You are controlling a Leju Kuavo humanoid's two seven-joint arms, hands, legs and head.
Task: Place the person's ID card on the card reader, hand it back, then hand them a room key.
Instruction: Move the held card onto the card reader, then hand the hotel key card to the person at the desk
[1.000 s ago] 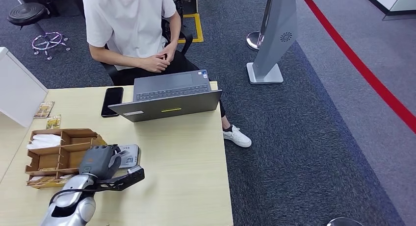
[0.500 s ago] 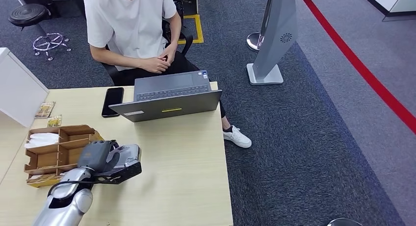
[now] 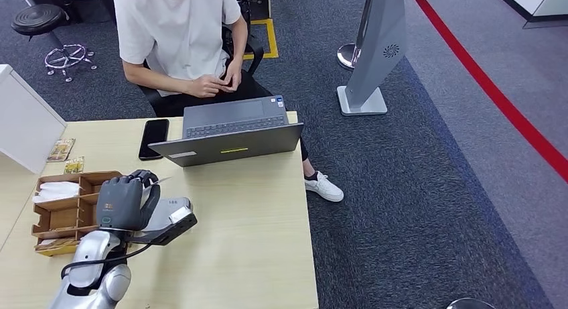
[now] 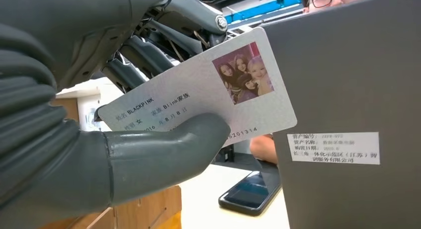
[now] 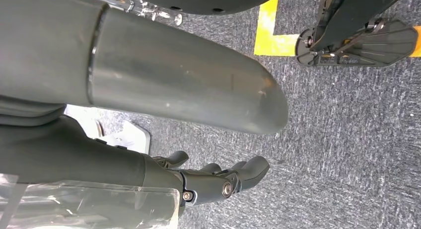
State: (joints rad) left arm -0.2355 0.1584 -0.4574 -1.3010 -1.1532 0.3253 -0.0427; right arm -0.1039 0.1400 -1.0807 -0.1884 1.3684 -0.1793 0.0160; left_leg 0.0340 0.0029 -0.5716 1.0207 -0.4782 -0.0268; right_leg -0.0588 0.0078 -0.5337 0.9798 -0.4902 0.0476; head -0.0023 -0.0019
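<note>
ID card: thin white plastic rectangle, photo at one corner, printed lines, pinched between thick grey thumb and darker fingers of left hand. Card reader: small grey slab directly beneath fingers, on pale wood surface. Brown compartmented wooden organiser just beside fingers. Grey laptop and black phone beyond fingers; person behind. Right hand over dark carpet, fingers extended, nothing held.
</note>
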